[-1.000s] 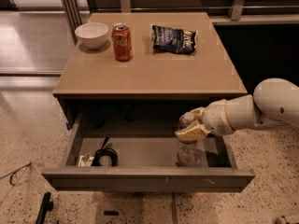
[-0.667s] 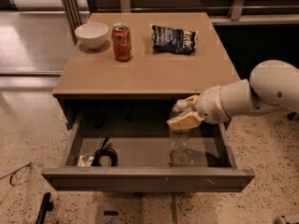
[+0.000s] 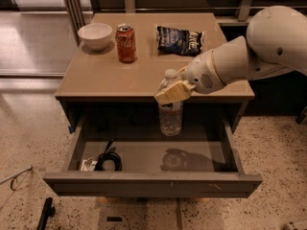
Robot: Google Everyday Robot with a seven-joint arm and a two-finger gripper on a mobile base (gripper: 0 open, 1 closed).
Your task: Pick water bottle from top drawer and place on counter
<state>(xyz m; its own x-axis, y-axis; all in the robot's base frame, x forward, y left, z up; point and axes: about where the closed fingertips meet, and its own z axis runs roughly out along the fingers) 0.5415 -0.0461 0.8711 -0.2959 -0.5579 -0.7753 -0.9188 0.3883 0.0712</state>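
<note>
Water bottle [image 3: 171, 121] upright, cap up — gripper [image 3: 173, 91] clamps it above top drawer [image 3: 153, 185].

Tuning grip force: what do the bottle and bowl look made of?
The bottle: seemingly thin clear plastic, glossy; ribbed wall, see-through. The bowl: smooth white, ceramic or plastic, cannot tell. The gripper clasps the bottle's neck, above the open drawer, at the counter's front edge.
</note>
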